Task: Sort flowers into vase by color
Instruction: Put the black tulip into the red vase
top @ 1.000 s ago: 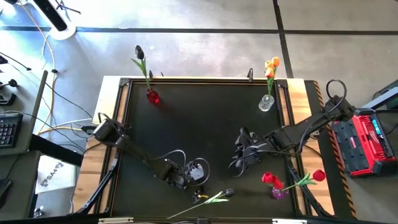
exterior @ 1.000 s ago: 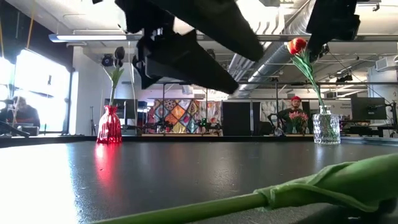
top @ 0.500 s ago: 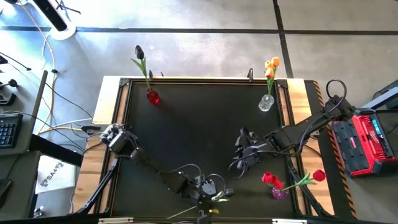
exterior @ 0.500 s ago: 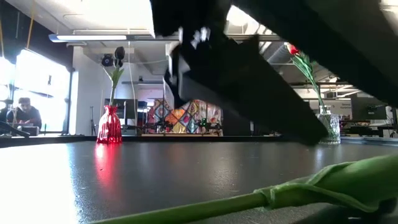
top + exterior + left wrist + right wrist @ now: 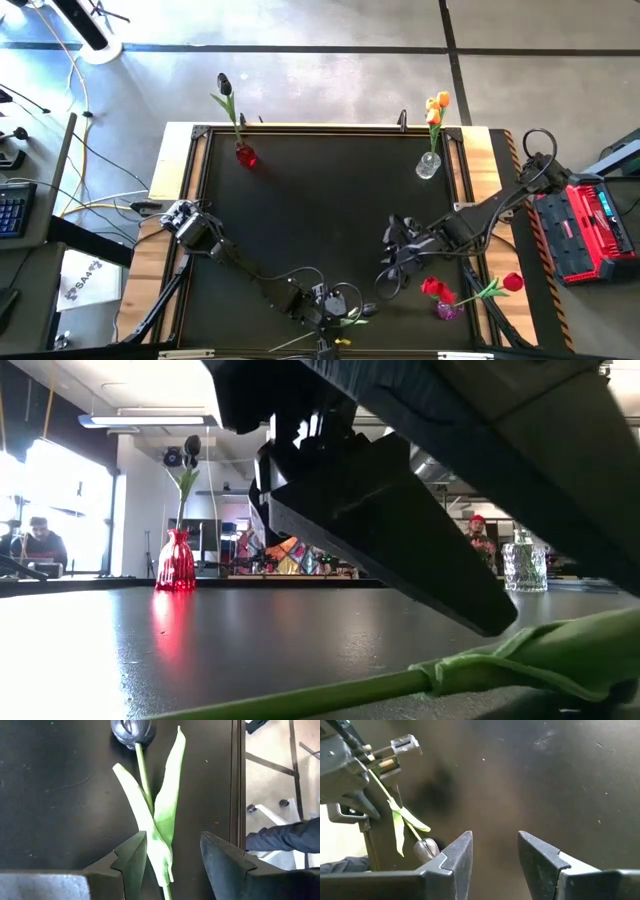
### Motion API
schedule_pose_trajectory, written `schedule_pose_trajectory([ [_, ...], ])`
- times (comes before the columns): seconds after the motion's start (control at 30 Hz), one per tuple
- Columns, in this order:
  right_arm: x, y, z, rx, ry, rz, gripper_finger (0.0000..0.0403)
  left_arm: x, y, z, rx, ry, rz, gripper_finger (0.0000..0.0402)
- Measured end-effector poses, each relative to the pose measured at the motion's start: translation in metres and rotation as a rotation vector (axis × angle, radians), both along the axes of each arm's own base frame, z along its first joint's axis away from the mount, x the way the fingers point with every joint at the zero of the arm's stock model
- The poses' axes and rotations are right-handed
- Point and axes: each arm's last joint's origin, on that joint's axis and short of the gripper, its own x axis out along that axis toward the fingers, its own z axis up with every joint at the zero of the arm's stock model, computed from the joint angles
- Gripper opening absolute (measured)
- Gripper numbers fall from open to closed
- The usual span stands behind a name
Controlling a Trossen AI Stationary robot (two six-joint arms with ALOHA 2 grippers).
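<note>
1. Left arm (image 5: 235, 262): dark, slim links, a grey joint housing at the base, looping black cable.
2. Right arm (image 5: 480, 212): dark, cable looped near the base.
3. Fingers (image 5: 131, 860): matte black, angular, bevelled.

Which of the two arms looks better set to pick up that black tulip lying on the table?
The left. Its open gripper already straddles the black tulip at the leaves, while the right gripper hangs open farther off, holding nothing.

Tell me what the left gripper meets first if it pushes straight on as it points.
Likely the black tulip: its leaves lie between the open left gripper fingers, the head farther along that line.
</note>
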Motion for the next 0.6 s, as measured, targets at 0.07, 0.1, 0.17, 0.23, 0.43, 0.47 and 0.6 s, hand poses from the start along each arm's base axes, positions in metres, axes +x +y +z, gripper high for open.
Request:
schedule_pose_trajectory([
  [0.07, -0.001, 0.001, 0.000, -0.003, 0.006, 0.002, 0.0145, -0.001, -0.001, 0.000, -0.001, -0.002, -0.003, 0.0172],
  [0.1, -0.002, 0.002, 0.000, -0.004, 0.004, 0.005, 0.0145, -0.001, -0.002, 0.000, -0.002, -0.003, -0.005, 0.0172],
  [0.17, -0.003, 0.003, 0.000, -0.002, 0.006, 0.006, 0.0145, -0.003, -0.005, 0.001, -0.003, -0.006, -0.011, 0.0172],
  [0.23, -0.003, 0.004, 0.000, -0.005, 0.003, 0.003, 0.0145, -0.004, -0.008, 0.000, -0.001, -0.008, -0.014, 0.0172],
  [0.43, -0.005, 0.006, -0.001, -0.022, 0.003, 0.003, 0.0145, -0.012, -0.015, -0.001, 0.035, -0.004, 0.031, 0.0172],
  [0.47, -0.005, 0.005, -0.001, -0.023, 0.005, 0.003, 0.0145, -0.014, -0.015, -0.005, 0.048, 0.008, 0.056, 0.0172],
  [0.6, -0.006, 0.006, -0.001, -0.024, 0.007, 0.004, 0.0145, -0.015, -0.013, -0.014, 0.057, 0.058, 0.107, 0.0166],
])
